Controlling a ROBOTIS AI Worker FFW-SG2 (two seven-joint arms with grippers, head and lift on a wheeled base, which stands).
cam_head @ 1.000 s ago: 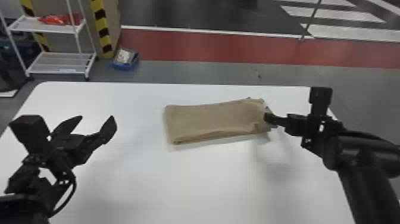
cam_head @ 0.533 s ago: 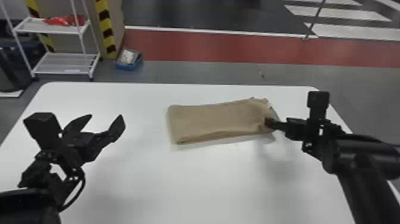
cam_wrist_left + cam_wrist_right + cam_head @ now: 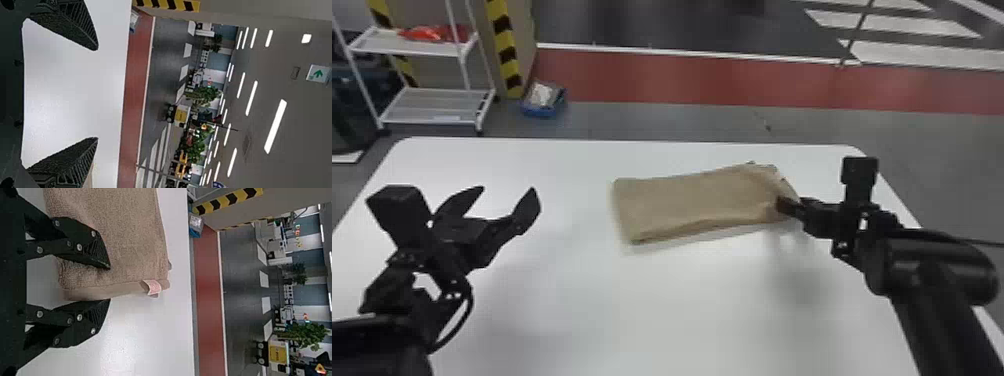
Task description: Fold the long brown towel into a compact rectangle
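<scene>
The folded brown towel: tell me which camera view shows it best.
The head view: the towel shows nearly its whole outline there. The right wrist view shows one end close up, with a small pink-and-white label; the left wrist view catches what looks like a sliver.

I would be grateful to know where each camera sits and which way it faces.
Head view: on the head, facing forward and down at the table and towel; both arms show.
Left wrist view: on that wrist, facing across the table into the room; the open left tool shows.
Right wrist view: on that wrist, facing over the towel; the right tool shows.
Head and right wrist views share the blue bin.
</scene>
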